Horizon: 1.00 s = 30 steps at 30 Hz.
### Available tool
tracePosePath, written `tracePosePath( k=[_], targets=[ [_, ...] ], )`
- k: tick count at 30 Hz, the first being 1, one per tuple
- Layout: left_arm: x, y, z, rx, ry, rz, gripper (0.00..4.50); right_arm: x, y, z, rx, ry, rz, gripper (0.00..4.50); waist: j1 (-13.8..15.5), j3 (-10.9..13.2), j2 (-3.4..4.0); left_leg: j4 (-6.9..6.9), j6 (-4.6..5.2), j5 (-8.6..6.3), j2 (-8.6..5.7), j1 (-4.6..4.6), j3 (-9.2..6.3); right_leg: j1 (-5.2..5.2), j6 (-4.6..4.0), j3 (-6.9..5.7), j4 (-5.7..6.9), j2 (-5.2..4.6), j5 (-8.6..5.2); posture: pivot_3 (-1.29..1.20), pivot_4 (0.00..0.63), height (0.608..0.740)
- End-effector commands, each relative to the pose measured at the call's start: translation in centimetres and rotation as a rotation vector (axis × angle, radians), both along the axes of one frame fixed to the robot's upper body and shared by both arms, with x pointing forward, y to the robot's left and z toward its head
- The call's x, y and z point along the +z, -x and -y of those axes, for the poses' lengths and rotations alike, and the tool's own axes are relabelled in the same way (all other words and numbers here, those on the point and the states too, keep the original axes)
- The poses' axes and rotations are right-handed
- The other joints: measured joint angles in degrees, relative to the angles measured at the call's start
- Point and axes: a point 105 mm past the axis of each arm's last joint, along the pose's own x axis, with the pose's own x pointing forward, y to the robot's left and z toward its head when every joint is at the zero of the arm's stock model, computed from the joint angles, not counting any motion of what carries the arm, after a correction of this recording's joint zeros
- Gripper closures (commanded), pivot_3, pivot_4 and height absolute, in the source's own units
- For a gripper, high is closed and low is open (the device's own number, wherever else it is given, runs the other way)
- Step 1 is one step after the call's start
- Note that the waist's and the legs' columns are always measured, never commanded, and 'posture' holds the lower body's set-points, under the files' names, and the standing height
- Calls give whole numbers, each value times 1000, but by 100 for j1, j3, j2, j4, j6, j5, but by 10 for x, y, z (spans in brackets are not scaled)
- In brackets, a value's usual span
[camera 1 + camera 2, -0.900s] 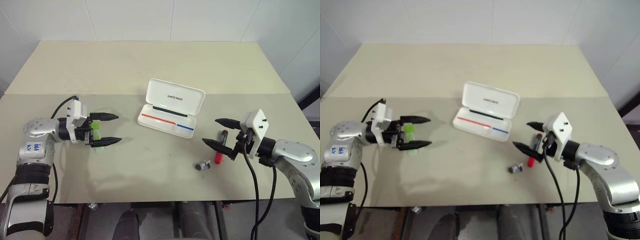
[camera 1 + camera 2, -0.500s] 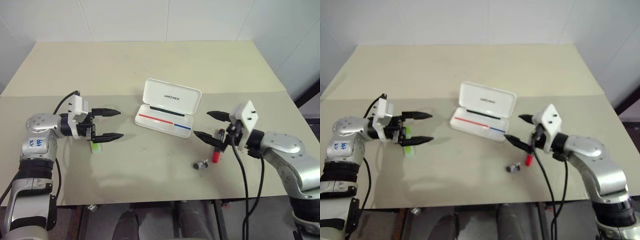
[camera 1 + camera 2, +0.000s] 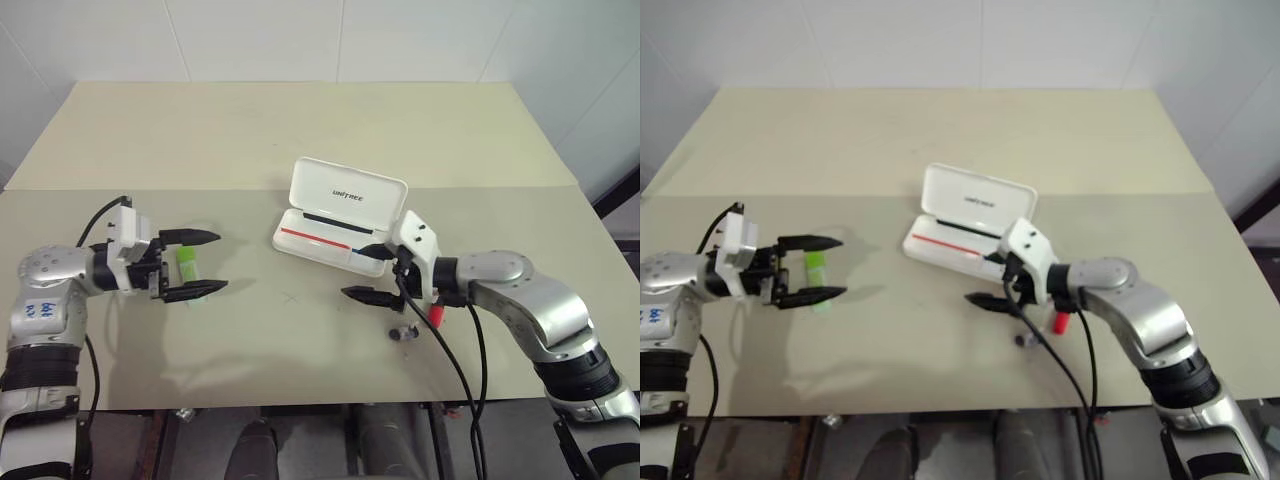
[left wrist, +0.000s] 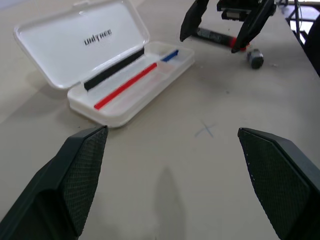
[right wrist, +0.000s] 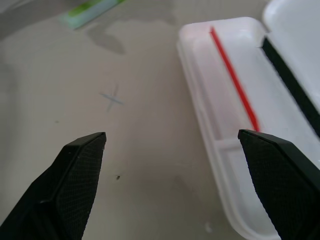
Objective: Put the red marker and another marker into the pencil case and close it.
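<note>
Nothing is packed yet. The pencil case [image 3: 340, 225] lies open at frame centre, empty of markers. The green marker [image 3: 187, 268] lies left, between the wide left pincer [image 3: 199, 264]; the red marker [image 3: 437, 314] lies beside the wide, empty right pincer [image 3: 368, 272].

Both grippers [image 3: 192, 264] [image 3: 366, 272] wide open, empty

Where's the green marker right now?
In the head views the green marker lies on the table's left side, between the open left gripper's fingers, left of the pencil case.
</note>
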Motion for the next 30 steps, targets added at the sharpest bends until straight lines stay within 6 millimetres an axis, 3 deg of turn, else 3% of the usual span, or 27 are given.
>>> tracePosePath(
  k=[1,19,22,30],
  targets=[
    [17,10,-6,-14,4,42,35,1,-2,-4,28,14,17,0,-5,0,0,0,0,0,0,0,0,0,-1,0,0,0,-1,0,150,740],
    [17,14,-5,25,7,57,35,-14,-29,0,9,141,27,0,-27,0,0,-4,0,0,1,1,0,-3,9,-2,2,1,4,0,150,740],
    [17,14,-4,28,9,59,0,-16,-34,1,-4,167,29,646,-28,0,0,-1,0,0,1,2,0,-2,6,-1,3,1,3,0,150,740],
    [16,12,-2,36,17,63,0,-10,-40,-1,-9,179,48,3522,-25,0,0,-4,0,0,1,1,0,-3,17,-3,3,0,8,0,150,740]
  ],
)
